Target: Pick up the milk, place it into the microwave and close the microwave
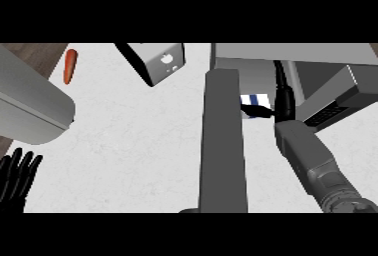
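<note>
The right hand reaches into the microwave, fingers straight beside the milk; the left hand rests open.

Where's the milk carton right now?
In the head view the milk carton sits right of centre, just past the edge of the open microwave door, at the microwave opening. The right hand is open beside it.
</note>
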Tool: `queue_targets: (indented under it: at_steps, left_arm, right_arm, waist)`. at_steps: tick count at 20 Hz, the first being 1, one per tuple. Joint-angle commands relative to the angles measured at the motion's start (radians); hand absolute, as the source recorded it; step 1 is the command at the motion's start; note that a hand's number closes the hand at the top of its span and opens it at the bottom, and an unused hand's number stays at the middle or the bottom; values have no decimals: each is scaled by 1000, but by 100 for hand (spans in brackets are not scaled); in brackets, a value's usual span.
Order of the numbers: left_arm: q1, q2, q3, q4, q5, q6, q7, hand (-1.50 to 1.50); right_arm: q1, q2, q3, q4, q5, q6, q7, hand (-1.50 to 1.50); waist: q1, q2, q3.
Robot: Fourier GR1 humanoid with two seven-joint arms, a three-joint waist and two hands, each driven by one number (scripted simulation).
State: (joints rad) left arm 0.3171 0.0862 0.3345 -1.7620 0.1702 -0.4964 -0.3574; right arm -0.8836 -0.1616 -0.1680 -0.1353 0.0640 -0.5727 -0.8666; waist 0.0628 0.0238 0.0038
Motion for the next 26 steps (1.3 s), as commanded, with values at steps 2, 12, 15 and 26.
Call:
queue_targets:
  at_steps: [2, 12, 15, 26]
  left_arm:
    - [83, -38, -34, -57, -37, -11, -16, -150]
    - [88, -16, -112, -65, 13, -137, 24, -150]
    - [96, -39, -161, -91, -10, -142, 42, -150]
    - [21, -84, -370, -87, -203, -89, 83, 150]
  right_arm:
    - [50, 63, -33, -23, -38, 69, -60, -150]
    - [206, 132, -20, -102, -72, 363, -155, -150]
    - [282, 134, -10, -133, -79, 454, -207, -150]
    - [590, 148, 81, -545, -118, 535, -113, -150]
  waist:
    - [-24, -13, -2]
    - [-59, -25, -4]
    - [-61, -25, -3]
    - [-92, -34, -6]
